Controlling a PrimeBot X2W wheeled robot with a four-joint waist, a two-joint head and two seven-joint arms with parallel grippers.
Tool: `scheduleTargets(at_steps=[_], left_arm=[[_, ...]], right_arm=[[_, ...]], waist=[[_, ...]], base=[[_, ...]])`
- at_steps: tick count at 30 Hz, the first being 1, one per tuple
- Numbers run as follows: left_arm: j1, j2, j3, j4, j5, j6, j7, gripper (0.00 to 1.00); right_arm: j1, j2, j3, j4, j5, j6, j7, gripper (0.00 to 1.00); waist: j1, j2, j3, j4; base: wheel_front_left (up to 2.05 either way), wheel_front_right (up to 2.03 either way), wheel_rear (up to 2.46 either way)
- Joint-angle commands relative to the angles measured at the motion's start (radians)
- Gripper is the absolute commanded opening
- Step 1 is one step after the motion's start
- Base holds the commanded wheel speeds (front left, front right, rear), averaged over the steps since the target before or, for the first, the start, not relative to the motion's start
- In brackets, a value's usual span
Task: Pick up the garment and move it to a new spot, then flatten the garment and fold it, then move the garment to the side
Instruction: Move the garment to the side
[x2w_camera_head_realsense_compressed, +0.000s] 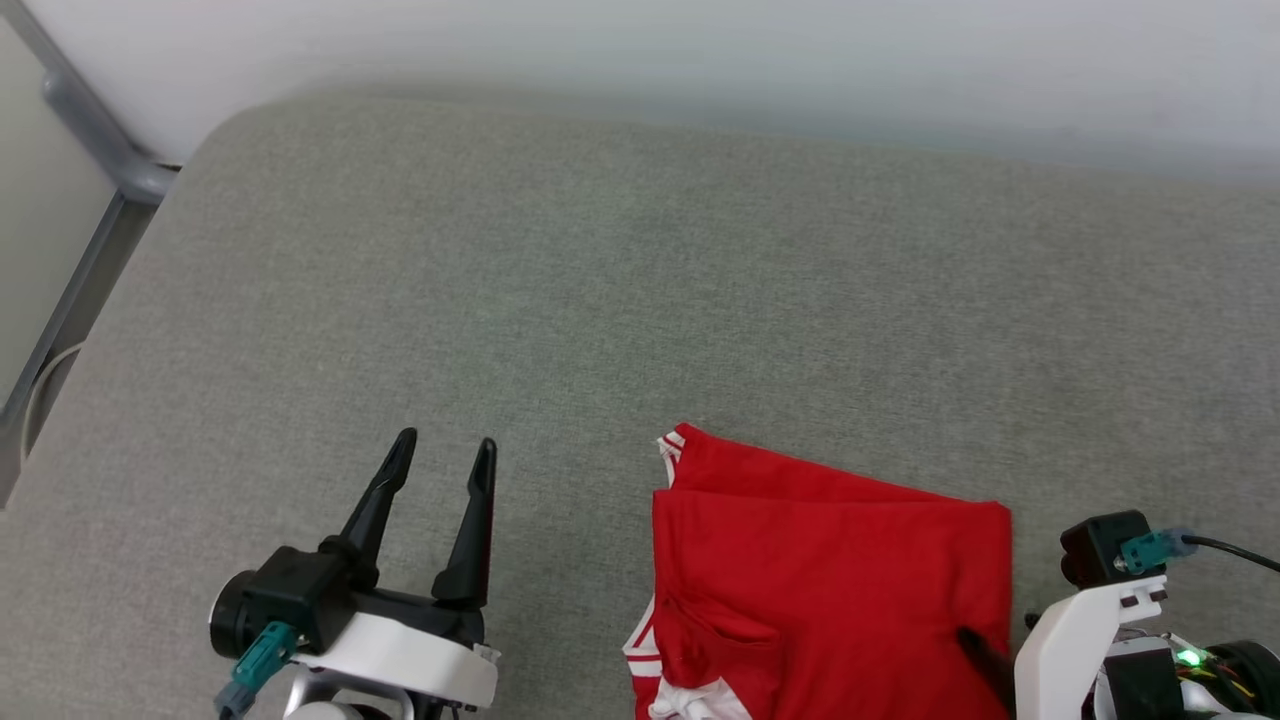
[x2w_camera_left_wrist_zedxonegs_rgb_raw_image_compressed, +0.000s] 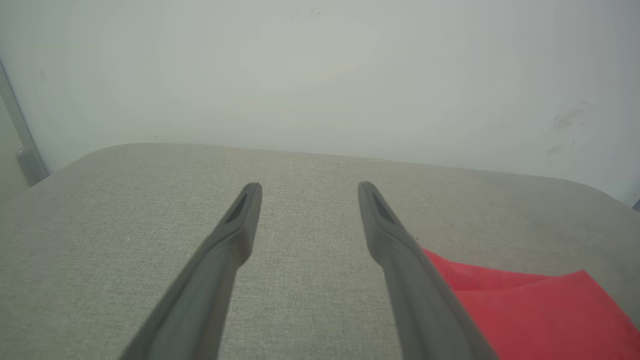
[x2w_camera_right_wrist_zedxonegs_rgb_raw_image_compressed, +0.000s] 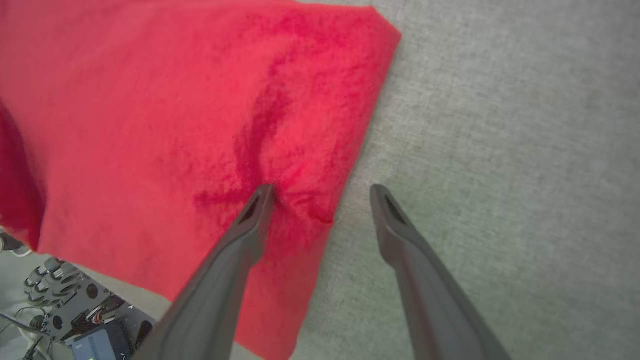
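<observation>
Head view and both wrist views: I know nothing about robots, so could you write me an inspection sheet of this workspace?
Surface: grey woven pad.
Job's things: red garment, folded, lying at the near right; striped trim shows on its left edge.
Clutter: nothing seen.
Claws: left claw open and empty, over bare pad to the left of the garment; right claw open, one finger touching the garment's wrinkled edge, the other over bare pad.
Cables: dark cable leaving a teal plug by the right claw.
Surroundings: pale wall; grey metal frame at the left.
</observation>
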Motion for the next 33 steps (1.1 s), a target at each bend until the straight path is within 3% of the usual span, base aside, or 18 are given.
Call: scheduleTargets(at_steps=[1, 11, 12, 14, 20, 26, 33], left_arm=[[-0.02, -0.004, -0.008, 0.004, -0.001, -0.002, -0.002, 1.0], [-0.048, -0.008, -0.028, 0.014, -0.005, -0.002, -0.002, 1.0], [-0.051, -0.008, -0.03, 0.015, -0.004, -0.002, -0.002, 1.0], [-0.055, -0.007, -0.03, 0.018, -0.004, -0.002, -0.002, 1.0], [-0.036, 0.003, -0.032, 0.027, -0.004, -0.002, -0.002, 1.0], [-0.01, 0.015, -0.033, 0.02, -0.018, -0.002, -0.002, 1.0], [-0.006, 0.022, -0.07, -0.002, -0.013, -0.002, -0.002, 1.0]], right_arm=[[-0.004, 0.007, -0.006, -0.002, 0.006, -0.001, 0.031, 1.0], [-0.031, 0.006, 0.06, 0.091, 0.002, 0.0, 0.136, 1.0], [-0.034, 0.004, 0.067, 0.103, 0.0, 0.0, 0.133, 0.51], [-0.043, 0.001, 0.079, 0.119, -0.004, 0.0, 0.117, 0.0], [-0.085, -0.03, 0.085, 0.123, -0.026, -0.001, 0.044, 0.0], [-0.112, -0.089, 0.131, 0.087, -0.027, -0.001, 0.004, 0.0], [-0.174, -0.253, 0.235, 0.02, -0.029, -0.001, 0.024, 0.0]], waist=[[0.0, 0.0, 0.019, 0.02], [0.0, 0.0, 0.064, 0.068], [0.0, 0.0, 0.065, 0.07], [0.0, 0.0, 0.065, 0.072], [0.0, 0.0, 0.03, 0.043], [0.0, 0.0, -0.019, -0.033], [0.0, 0.0, -0.019, -0.165]], base=[[0.0, 0.0, 0.0], [0.0, 0.0, 0.0], [0.0, 0.0, 0.0], [0.0, 0.0, 0.0], [0.0, 0.0, 0.0], [0.0, 0.0, 0.0], [0.0, 0.0, 0.0]])
